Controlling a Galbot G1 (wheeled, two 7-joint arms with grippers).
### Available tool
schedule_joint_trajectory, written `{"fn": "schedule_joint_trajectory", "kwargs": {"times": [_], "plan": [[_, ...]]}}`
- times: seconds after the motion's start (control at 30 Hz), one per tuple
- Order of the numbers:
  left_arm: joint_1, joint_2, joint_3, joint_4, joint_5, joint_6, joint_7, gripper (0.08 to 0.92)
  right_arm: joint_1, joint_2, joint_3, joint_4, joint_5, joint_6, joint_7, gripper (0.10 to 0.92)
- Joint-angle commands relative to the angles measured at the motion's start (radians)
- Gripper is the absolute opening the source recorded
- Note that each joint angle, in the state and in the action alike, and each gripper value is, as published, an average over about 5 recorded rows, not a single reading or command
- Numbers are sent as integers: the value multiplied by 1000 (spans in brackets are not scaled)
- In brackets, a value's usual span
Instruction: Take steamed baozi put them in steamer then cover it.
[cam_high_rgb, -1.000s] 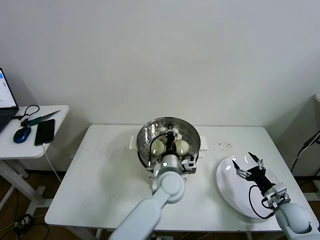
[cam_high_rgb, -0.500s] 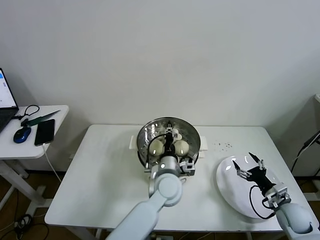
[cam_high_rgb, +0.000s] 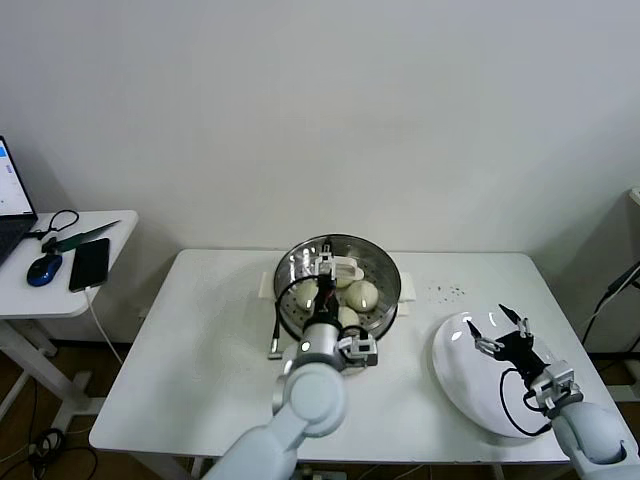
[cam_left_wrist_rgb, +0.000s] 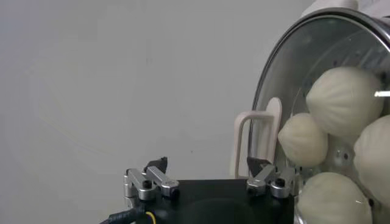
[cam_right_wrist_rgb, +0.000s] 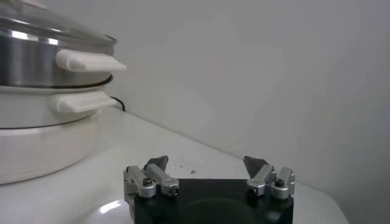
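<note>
Your left gripper (cam_high_rgb: 322, 262) is hovering over the cover (cam_high_rgb: 338, 283), jaws spread wide, gripping nothing. The cover is sitting on the steamer (cam_high_rgb: 385, 297), baozi (cam_high_rgb: 362, 294) lying underneath. Your right gripper (cam_high_rgb: 497, 331) is waiting, jaws apart and empty, over the white plate (cam_high_rgb: 470, 385).

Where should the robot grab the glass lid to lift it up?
By the cream-white bar handle on top of the cover, coming in level from the side. The bar stands up off the smooth glass dome, so end effector fingers can close across it. The thin rim sits on the steamer.
</note>
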Motion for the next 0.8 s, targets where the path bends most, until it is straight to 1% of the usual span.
{"fn": "schedule_joint_trajectory", "kwargs": {"times": [0.03, 0.27, 0.4, 0.5, 0.6, 0.8], "plan": [[131, 120, -83, -173, -273, -22, -179, 816, -8, -2, 12, 41, 10, -69, 0, 823], [245, 161, -275, -224, -613, -273, -400, 823, -24, 3, 23, 77, 35, -60, 1, 823], [321, 186, -376, -248, -796, -419, -490, 823, -26, 8, 22, 91, 33, -50, 3, 823], [396, 177, -468, -255, -934, -522, -512, 823, -27, 12, 19, 99, 26, -43, 3, 823], [468, 147, -562, -247, -1067, -615, -512, 823, -29, 18, 18, 109, 19, -36, 4, 823], [539, 60, -701, -202, -1298, -699, -519, 823, -46, 46, 22, 126, 14, -18, 4, 823]]}}
